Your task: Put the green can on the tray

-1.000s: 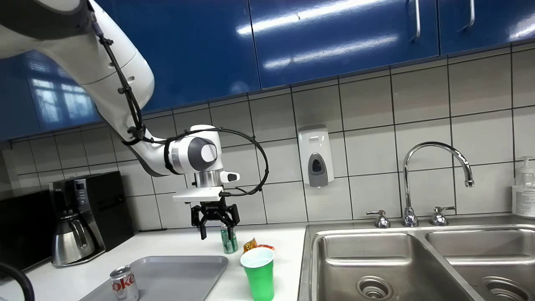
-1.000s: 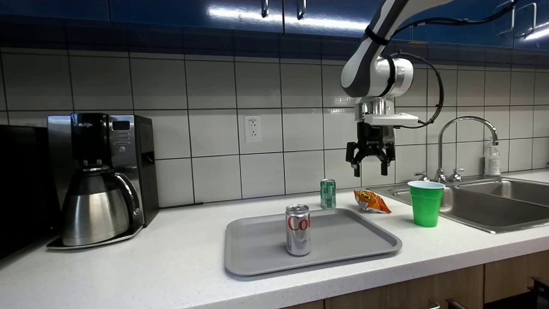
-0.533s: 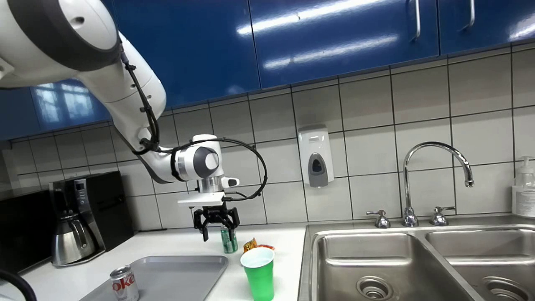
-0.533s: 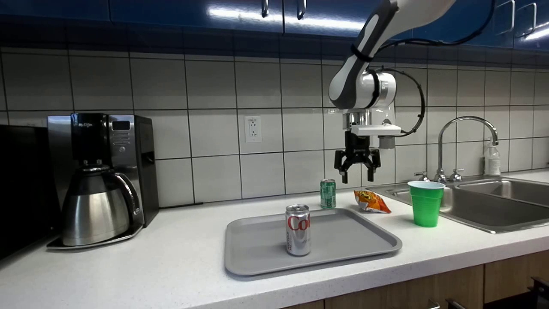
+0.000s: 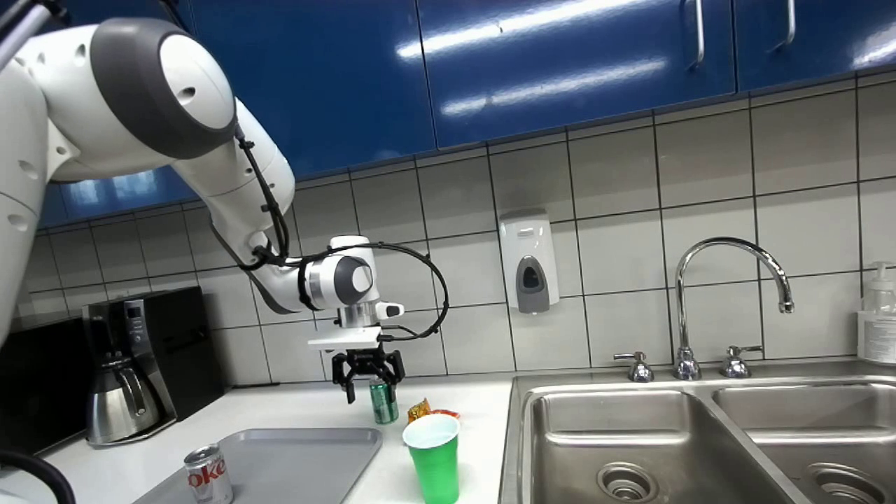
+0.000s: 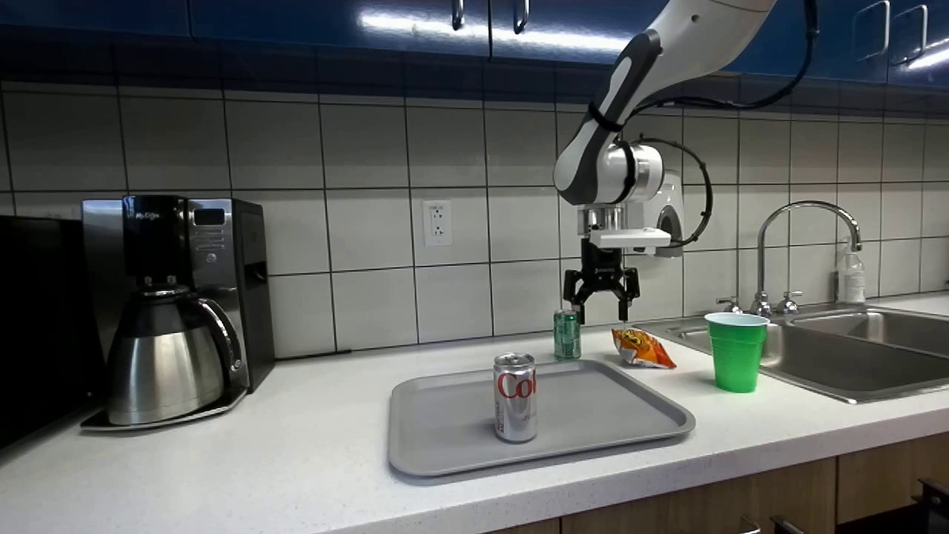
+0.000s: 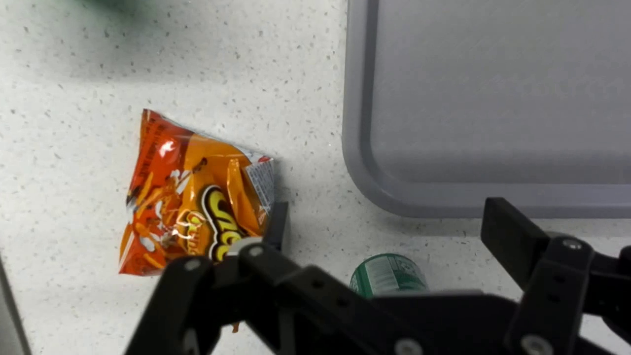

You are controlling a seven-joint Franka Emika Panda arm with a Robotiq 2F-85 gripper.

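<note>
Lower and nearer the green can [image 6: 566, 340] than 0.5 seconds ago, the gripper [image 6: 601, 319] hangs with its 2 fingers apart. Nearest, the tray [image 5: 301, 458], bearing the Coke can [image 5: 208, 477], runs off the lower edge in an exterior view. Beyond it the green can stands on the counter [image 6: 296, 460], top up, long axis vertical; 1 finger overlaps it in both exterior views, contact unclear, and the gripper hides much of it in the wrist view.

One green can [image 6: 567, 337] plus one silver can [image 6: 514, 411], that's two, then just one tray [image 6: 593, 415], one cup [image 6: 738, 356], one snack bag [image 6: 642, 348], two basins [image 5: 609, 437].
</note>
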